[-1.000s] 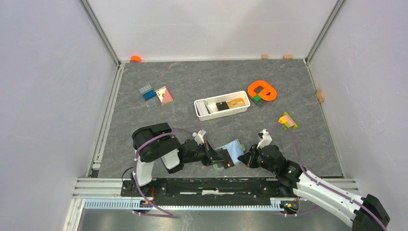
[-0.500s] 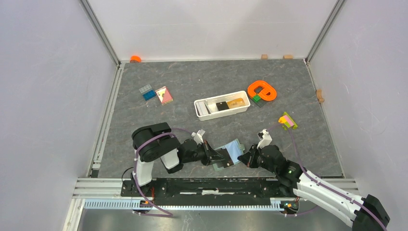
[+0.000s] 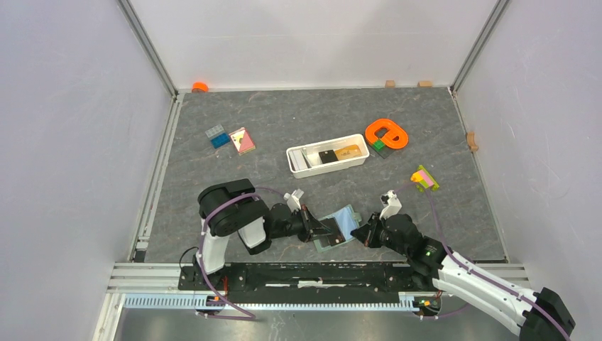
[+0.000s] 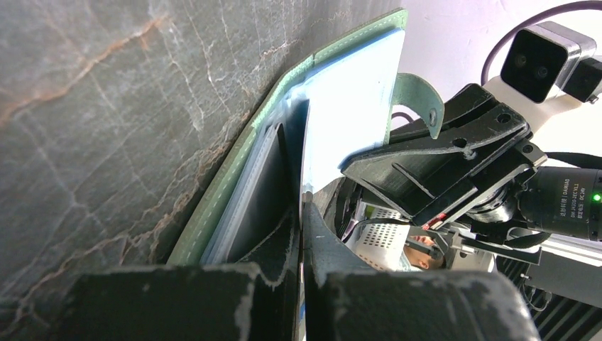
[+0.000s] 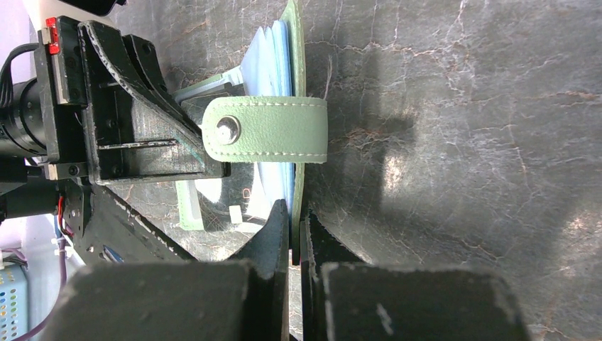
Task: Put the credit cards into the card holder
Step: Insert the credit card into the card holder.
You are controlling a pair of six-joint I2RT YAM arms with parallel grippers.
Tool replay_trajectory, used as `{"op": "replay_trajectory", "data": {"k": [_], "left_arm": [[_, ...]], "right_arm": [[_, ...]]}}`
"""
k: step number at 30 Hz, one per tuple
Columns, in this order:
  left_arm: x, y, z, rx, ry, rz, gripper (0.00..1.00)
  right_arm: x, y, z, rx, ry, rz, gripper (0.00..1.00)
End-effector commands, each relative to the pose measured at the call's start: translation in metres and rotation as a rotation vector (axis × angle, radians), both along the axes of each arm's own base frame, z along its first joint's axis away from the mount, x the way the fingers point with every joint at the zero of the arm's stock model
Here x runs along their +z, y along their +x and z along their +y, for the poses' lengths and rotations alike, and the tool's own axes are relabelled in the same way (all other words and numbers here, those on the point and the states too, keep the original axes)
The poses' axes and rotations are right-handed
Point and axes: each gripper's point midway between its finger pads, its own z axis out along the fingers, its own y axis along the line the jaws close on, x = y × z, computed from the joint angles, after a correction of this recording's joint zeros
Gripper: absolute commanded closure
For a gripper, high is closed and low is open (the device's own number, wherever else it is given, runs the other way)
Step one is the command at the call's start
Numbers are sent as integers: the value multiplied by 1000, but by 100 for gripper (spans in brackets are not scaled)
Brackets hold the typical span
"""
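left wrist view: was the black card (image 4: 259, 192) in the card holder (image 4: 355, 92) yet?
— partly. left gripper (image 4: 303, 206) pinched shut on it, right gripper (image 5: 294, 213) clamped the holder's edge on the surface. more credit cards (image 3: 328, 155) sat in the tray (image 3: 292, 160).

Our arms (image 3: 227, 217) are black-jointed with white links. Purple cables (image 3: 200, 256) trail along them. Our fingers (image 4: 177, 302) are scuffed black.

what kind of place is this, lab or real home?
Likely a lab test cell: white panel walls on metal posts box in a grey tabletop, left arm and right arm bolted at its near edge, toy blocks scattered as props.
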Motion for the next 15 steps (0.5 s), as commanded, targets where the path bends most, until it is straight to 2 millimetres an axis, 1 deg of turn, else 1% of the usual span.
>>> {"op": "replay_trajectory", "data": {"k": [1,6,15], "left_arm": [[-35,1,12,6,126,-10,98],[-33,3,11,7,121,-26,98],[-32,10,19,35,124,-49,98]], "right_arm": [[-21,-10,-26,-42,-140,73,100],[-21,-10,-26,-43,-140,73,100],[-21,-10,-26,-45,-141,74,100]]}}
